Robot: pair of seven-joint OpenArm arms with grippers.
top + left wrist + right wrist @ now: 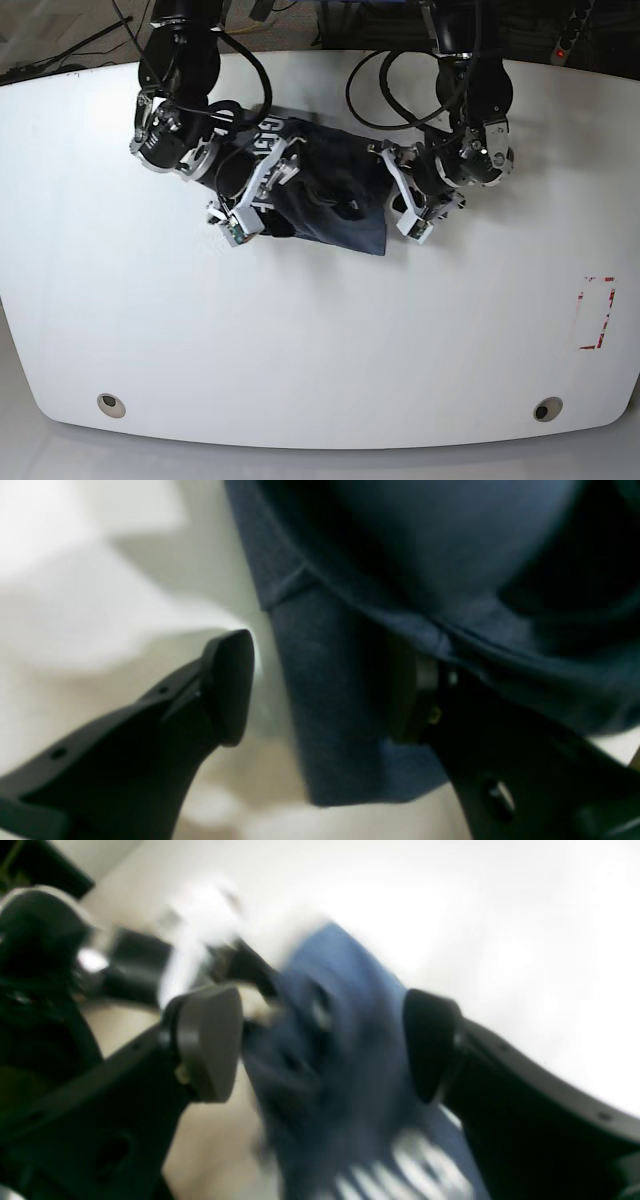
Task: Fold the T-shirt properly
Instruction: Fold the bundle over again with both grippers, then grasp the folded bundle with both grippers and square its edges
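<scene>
Nearest the base camera runs the front rim of the white table [320, 425], with two small round fittings [111, 405] set into it toward each front corner.

Going left to right across the base view, the first arm to appear is the right one, reaching down from the far edge. Its right gripper [262, 190] sits over the left part of the T-shirt [335, 205], fingers angled toward the front-right. In the right wrist view, the two pads [210, 1042] stand wide apart, and blurred dark-blue cloth with white lettering lies in the gap between them, touching neither pad clearly; nothing is clamped.

The T-shirt lies bunched in a dark slate-blue heap on the far middle of the table, between the two grippers, with white lettering showing at its upper left beside the right gripper. One corner of the cloth points toward the front, just left of the other arm's fingers.

Further right, the left gripper [408, 195] meets the right edge of the shirt. In the left wrist view, its jaws stand well apart: one finger [227, 685] is bare over the pale table, and a hemmed flap of cloth hangs against the inner face of the opposite finger, draped over it rather than pinched.

Far right on the table, near the edge, is a red rectangular outline mark [597, 312].
</scene>
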